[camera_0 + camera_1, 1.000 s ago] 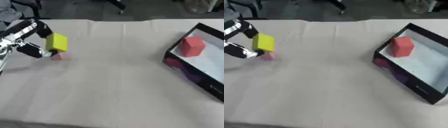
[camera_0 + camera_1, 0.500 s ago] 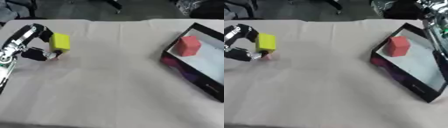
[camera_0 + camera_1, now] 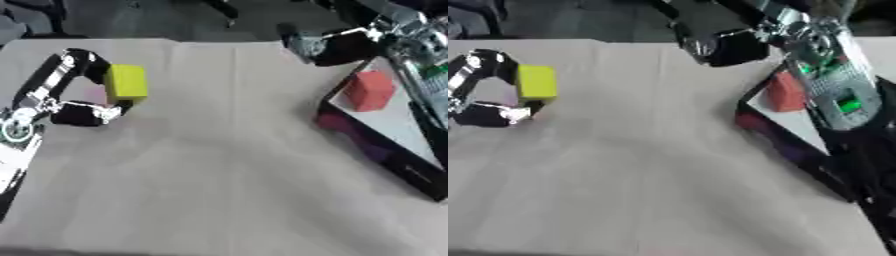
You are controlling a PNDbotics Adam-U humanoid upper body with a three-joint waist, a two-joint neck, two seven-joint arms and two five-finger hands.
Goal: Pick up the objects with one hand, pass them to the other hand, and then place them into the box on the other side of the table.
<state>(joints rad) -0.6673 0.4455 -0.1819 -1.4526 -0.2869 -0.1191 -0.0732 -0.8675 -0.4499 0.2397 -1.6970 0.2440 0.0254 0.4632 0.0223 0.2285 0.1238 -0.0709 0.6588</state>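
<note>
**A:** What is on the left?

**B:** The left hand (image 3: 66, 102) pinches a yellow block (image 3: 126, 83) between curled fingers and thumb, at the table's (image 3: 227, 170) left side. The block is held off the table, its shape roughly square in view.

**A:** And to the right?

**B:** The right hand (image 3: 719, 45) reaches in from the upper right, fingers open and holding nothing, well apart from the block. Behind it, the box (image 3: 398, 165) holds a red block (image 3: 367, 91). The handover likely needs both hands meeting mid-table.
</note>
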